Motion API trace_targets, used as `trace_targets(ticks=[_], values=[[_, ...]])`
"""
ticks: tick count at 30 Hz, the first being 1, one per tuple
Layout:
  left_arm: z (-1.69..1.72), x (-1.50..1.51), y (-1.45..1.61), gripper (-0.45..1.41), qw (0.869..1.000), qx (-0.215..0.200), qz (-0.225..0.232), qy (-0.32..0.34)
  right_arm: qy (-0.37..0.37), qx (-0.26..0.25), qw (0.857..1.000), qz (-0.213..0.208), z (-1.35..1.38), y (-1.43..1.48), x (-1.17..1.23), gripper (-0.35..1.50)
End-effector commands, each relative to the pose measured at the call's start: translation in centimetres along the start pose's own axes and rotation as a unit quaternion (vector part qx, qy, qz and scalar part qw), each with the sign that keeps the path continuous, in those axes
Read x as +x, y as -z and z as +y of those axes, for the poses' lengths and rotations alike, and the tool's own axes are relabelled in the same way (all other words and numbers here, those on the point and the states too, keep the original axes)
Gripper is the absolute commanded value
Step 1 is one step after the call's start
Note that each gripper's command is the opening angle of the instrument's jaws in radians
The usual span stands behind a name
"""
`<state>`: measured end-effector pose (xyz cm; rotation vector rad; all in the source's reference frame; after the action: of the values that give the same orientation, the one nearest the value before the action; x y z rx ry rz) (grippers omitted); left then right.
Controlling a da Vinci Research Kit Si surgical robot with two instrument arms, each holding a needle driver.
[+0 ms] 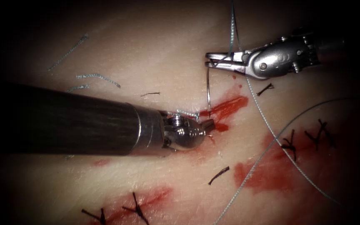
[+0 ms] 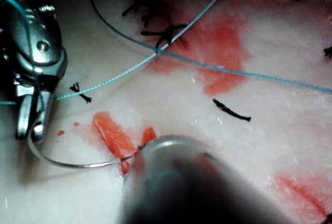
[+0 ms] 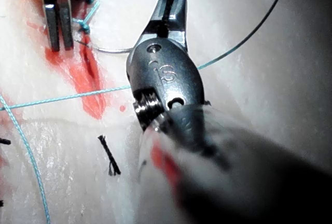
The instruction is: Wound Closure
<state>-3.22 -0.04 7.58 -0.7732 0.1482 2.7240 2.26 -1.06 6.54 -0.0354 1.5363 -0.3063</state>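
My right tool (image 1: 209,59) comes in from the upper right, jaws shut on the curved needle (image 1: 208,89) near its thread end. The needle arcs down from there and its point meets the tissue at the cut (image 1: 226,107), which is wet with red fluid. My left tool (image 1: 210,123) lies low from the left with its jaws slightly open, tips touching the tissue at the cut just below the needle's point. I see nothing held in them. The right wrist view has the left tool's jaws (image 3: 57,45) beside the needle (image 3: 111,51). Blue thread (image 1: 267,125) trails from the right jaws upward and across the tissue.
A teal knot with short ends (image 1: 187,113) sits just left of the cut. Black stitches (image 1: 290,143) cross red patches at the lower right, and more (image 1: 136,208) lie at the bottom. Loose thread ends, black (image 1: 219,175) and teal (image 1: 98,77), lie scattered on the tissue.
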Motion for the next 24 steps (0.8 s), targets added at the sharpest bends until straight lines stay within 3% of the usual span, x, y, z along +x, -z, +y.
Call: trace_targets(ticks=[1,4,6,7,8,9,19,24], values=[[0.04,0.02,-0.05,0.39,1.0,-0.008,0.005,-0.001,0.002,0.011,1.0,0.009,0.05,-0.09,-0.1,-0.35],[0.04,0.07,0.01,0.47,0.999,-0.029,0.016,-0.002,0.005,0.027,0.999,0.021,0.09,-0.08,-0.16,-0.35],[0.03,0.13,0.06,0.34,0.999,-0.039,0.024,0.001,0.007,0.03,0.999,0.023,0.09,-0.08,-0.18,-0.35],[0.02,0.15,0.08,0.17,0.999,-0.043,0.027,0.004,0.007,0.033,0.999,0.025,0.09,-0.08,-0.19,-0.35],[0.01,0.19,0.11,-0.21,0.998,-0.051,0.035,0.017,0.008,0.035,0.999,0.027,0.1,-0.09,-0.2,-0.35],[0.0,0.21,0.13,-0.45,0.997,-0.057,0.041,0.024,0.005,0.038,0.999,0.028,0.1,-0.1,-0.2,-0.35],[-0.17,0.46,0.43,-0.45,0.986,-0.109,0.116,0.043,-0.045,0.059,0.997,0.038,0.1,-0.14,-0.31,-0.35],[-0.2,0.46,0.55,-0.45,0.975,-0.139,0.148,0.094,-0.097,0.061,0.993,0.036,0.08,-0.13,-0.32,-0.35]])
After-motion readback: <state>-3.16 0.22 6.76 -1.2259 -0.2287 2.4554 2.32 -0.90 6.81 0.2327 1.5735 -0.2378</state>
